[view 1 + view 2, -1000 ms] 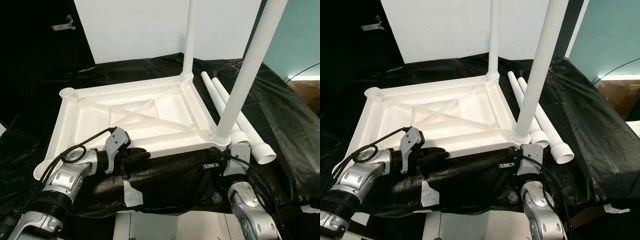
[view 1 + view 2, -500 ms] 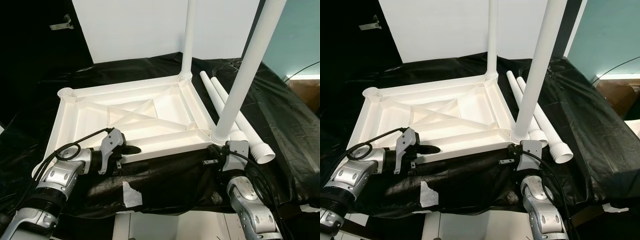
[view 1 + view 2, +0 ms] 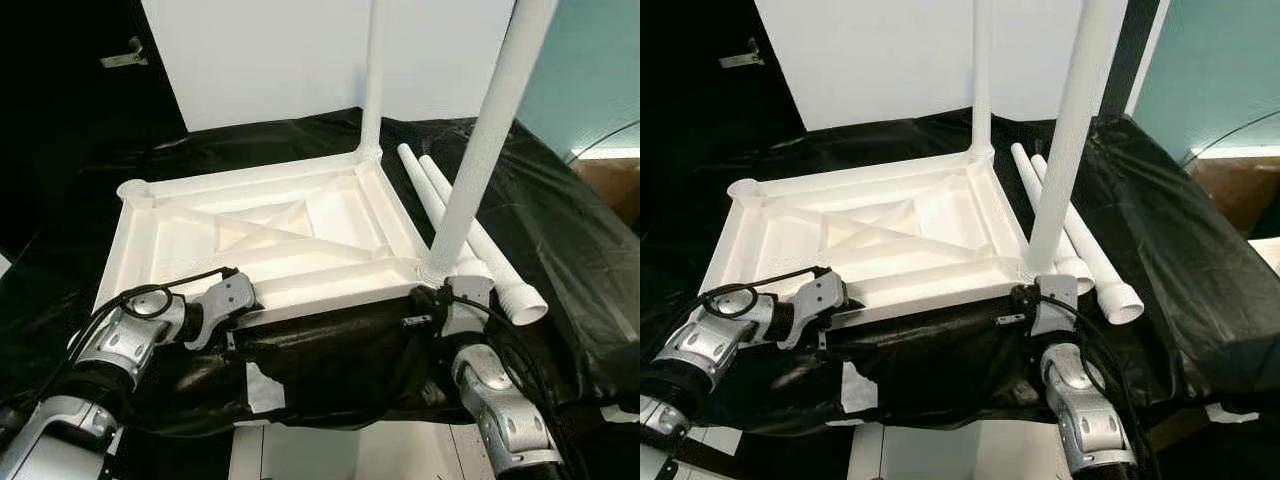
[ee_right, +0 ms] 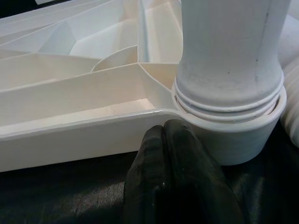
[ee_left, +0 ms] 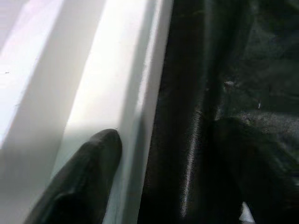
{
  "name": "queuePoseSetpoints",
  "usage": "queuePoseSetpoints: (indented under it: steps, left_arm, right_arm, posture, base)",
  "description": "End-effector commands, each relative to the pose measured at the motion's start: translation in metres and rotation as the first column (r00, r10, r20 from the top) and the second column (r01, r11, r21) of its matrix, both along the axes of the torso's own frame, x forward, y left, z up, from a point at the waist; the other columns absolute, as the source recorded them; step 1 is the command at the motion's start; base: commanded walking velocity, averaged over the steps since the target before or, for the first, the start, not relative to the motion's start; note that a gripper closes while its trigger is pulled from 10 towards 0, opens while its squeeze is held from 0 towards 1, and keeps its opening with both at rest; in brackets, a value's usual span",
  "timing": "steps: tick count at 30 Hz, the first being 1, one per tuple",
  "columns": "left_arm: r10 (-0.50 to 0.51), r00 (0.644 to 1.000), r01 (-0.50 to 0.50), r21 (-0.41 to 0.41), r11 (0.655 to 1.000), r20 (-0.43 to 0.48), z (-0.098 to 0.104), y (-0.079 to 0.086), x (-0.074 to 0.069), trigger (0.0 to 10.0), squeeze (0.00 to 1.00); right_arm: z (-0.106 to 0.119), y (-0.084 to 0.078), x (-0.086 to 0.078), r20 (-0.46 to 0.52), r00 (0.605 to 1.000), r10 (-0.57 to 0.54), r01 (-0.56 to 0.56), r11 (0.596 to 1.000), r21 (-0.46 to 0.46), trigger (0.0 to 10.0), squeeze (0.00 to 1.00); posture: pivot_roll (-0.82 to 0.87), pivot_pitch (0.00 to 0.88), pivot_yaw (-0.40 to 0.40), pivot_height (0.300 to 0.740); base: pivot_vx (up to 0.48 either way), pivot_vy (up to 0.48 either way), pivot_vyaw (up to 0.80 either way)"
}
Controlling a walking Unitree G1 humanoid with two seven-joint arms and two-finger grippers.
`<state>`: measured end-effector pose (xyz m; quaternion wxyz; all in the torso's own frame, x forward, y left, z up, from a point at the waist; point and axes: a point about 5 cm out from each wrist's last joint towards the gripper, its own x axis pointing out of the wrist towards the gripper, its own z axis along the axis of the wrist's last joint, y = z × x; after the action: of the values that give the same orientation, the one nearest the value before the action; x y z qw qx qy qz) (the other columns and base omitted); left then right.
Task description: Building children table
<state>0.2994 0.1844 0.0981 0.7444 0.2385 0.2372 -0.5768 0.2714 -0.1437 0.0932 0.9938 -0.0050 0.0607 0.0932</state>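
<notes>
A white plastic tabletop [image 3: 135, 250] lies upside down on black cloth. Two white legs stand upright in its right-hand corners, one far [image 3: 373, 80] and one near [image 3: 480, 150]. Two loose legs [image 3: 497, 262] lie side by side to the right. My left gripper [image 3: 252, 326] is low at the near rim, left of middle. It is open: one finger [image 5: 88, 168] rests on the white rim and the other is over the cloth. My right gripper [image 4: 163, 133] is shut, with its tips against the rim beside the near leg's socket [image 4: 233, 135].
Black cloth [image 3: 560, 220] covers the work surface and hangs over its front edge, with a white tape patch [image 3: 258, 385]. A white board [image 3: 280, 60] stands behind. The far left corner socket [image 3: 133, 187] holds no leg. A brown box [image 3: 615, 185] sits at the far right.
My left gripper has dropped from above the near rim to lie low against it, its wrist turned down. The right gripper has hardly moved. The camera has shifted a little.
</notes>
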Motion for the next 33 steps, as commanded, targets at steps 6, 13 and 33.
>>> queuePoseSetpoints:
  steps: [6, 13, 33]
  left_arm:
    - [-0.114, 0.982, 0.097, -0.119, 0.988, -0.149, -0.011, -0.009, -0.022, 0.0, 0.0]
    - [-0.128, 0.981, 0.104, -0.165, 0.981, -0.143, -0.008, -0.016, -0.024, 0.0, 0.0]
    - [-0.187, 0.97, 0.142, -0.26, 0.955, -0.154, -0.012, -0.052, -0.035, 0.0, 0.0]
  right_arm:
    - [0.01, 0.006, 0.022, 0.04, 0.996, 0.076, -0.075, 0.996, -0.044, 10.0, 0.0]
    - [0.01, 0.006, 0.036, 0.032, 0.994, 0.109, -0.106, 0.992, -0.071, 10.0, 0.0]
    - [0.02, 0.001, 0.081, 0.018, 0.992, 0.128, -0.125, 0.986, -0.111, 10.0, 0.0]
  posture:
    - [-0.07, 0.018, 0.029, 0.74]
    - [-0.06, 0.016, 0.025, 0.74]
    - [-0.06, 0.008, 0.022, 0.74]
  base:
    - [0.0, 0.0, 0.0]
    - [0.0, 0.0, 0.0]
    - [0.0, 0.0, 0.0]
